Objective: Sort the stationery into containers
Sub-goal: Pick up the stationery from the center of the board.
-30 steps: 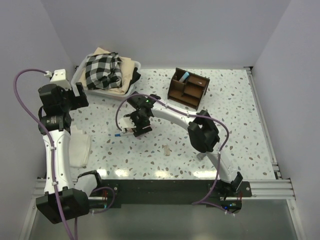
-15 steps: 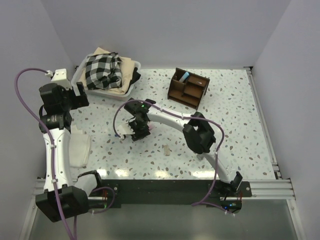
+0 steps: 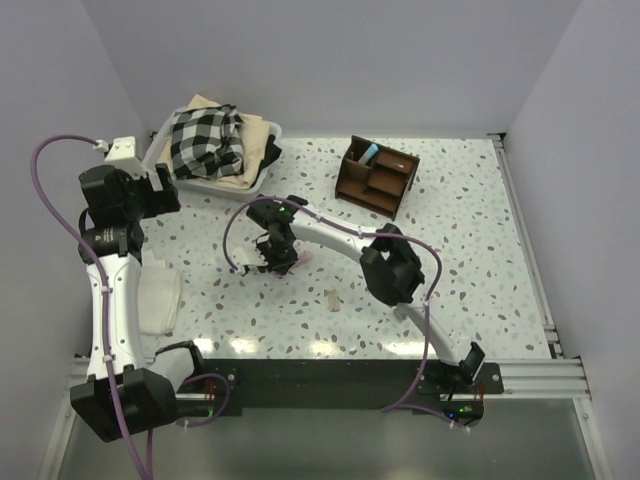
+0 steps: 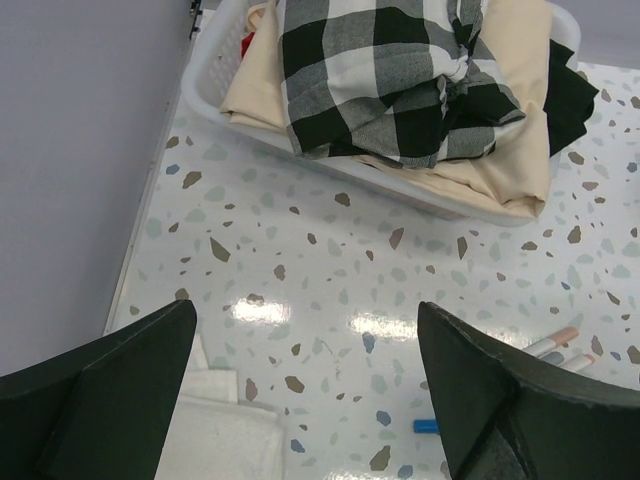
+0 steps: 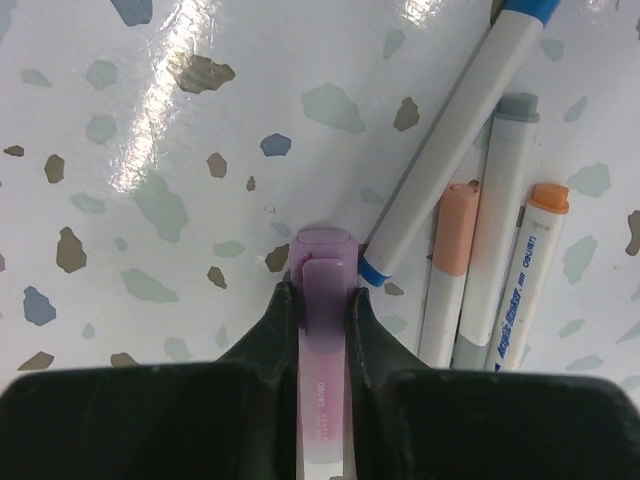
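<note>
My right gripper point(image 5: 322, 300) is shut on a pink pen point(image 5: 322, 345) with a purple cap, which lies on the speckled table. Right beside it lie a white pen with blue ends point(image 5: 455, 150), a peach-capped marker point(image 5: 450, 270), a grey-capped one point(image 5: 500, 200) and an orange-capped one point(image 5: 525, 280). From above, the right gripper point(image 3: 275, 255) is at mid-table left. A beige stub point(image 3: 331, 299) lies nearer the front. The dark brown organizer point(image 3: 376, 176) stands at the back with a light blue item point(image 3: 369, 152) in it. My left gripper point(image 4: 305, 310) hangs open over bare table.
A white tub point(image 3: 215, 150) piled with checked and beige cloth stands at the back left. A folded white cloth point(image 3: 158, 300) lies at the left edge beside the left arm. The right arm's cable loops over the table above the pens.
My right gripper came down a little over the pen group and its jaws closed on the pink pen. The left arm has stayed put.
</note>
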`<state>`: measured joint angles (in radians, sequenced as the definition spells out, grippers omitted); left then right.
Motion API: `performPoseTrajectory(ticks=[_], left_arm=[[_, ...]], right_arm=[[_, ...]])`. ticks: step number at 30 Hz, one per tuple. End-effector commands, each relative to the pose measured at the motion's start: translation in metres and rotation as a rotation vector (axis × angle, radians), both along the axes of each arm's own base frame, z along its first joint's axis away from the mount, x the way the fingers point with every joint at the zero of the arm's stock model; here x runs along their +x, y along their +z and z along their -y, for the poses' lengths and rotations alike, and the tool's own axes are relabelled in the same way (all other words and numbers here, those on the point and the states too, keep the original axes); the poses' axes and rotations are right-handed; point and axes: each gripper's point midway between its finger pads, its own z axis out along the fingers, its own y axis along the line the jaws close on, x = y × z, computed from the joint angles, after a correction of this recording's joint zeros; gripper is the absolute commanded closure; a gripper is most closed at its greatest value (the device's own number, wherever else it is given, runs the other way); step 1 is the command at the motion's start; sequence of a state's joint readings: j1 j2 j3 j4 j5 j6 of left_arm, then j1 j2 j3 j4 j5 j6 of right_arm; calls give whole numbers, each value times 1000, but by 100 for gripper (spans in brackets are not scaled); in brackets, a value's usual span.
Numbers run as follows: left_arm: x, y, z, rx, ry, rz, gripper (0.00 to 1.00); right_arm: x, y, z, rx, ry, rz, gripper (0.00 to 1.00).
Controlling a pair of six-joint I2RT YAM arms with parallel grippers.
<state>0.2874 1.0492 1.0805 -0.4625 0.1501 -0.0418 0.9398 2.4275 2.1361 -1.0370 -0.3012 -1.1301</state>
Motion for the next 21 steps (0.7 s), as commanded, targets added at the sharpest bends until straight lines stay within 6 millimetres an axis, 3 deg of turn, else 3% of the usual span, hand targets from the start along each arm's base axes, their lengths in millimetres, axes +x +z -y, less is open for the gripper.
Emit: performPoseTrajectory(ticks=[1,4,5,6,10,11,12,13,14,15,16,17,18,19,21], left_arm=[[12,1,9,-28,-57,31,4],[21,-3,20,-39,-142,42,9],[23,-5,32,-47,-222,48,11],[24,-6,38,-63,-256,50,12],[29,-12,56,-49,-413,80,15],[30,-14,62,-51,-458,85,15],[31,-15,65,-50,-482,89,16],[34,-16,66,-45,-501,99,17],[36,-17,69,-50,-519,104,17],[37,-16,70,-47,-532,112,17],[39,-14,73,-40,-557,130,17],[39,-13,78,-27,-610,141,17],[40,-11,79,-17,-627,148,17],[42,-8,79,-8,-639,155,16],[45,-10,81,12,-669,150,16]], right_arm=[[8,26,15,-34,-68,-11,100],[25,84,25,44,-138,38,100],[29,99,27,74,-162,52,100],[34,133,28,141,-192,87,100],[71,211,44,383,-497,99,100],[100,235,53,484,-588,141,100],[110,238,61,521,-658,133,100],[117,264,71,611,-771,117,100],[150,291,83,746,-854,175,100],[166,280,99,766,-959,185,100],[173,304,111,868,-1044,183,100],[202,328,132,993,-1098,263,100],[213,320,144,1012,-1156,281,100],[229,325,166,1056,-1249,318,100],[248,333,181,1132,-1308,360,100]])
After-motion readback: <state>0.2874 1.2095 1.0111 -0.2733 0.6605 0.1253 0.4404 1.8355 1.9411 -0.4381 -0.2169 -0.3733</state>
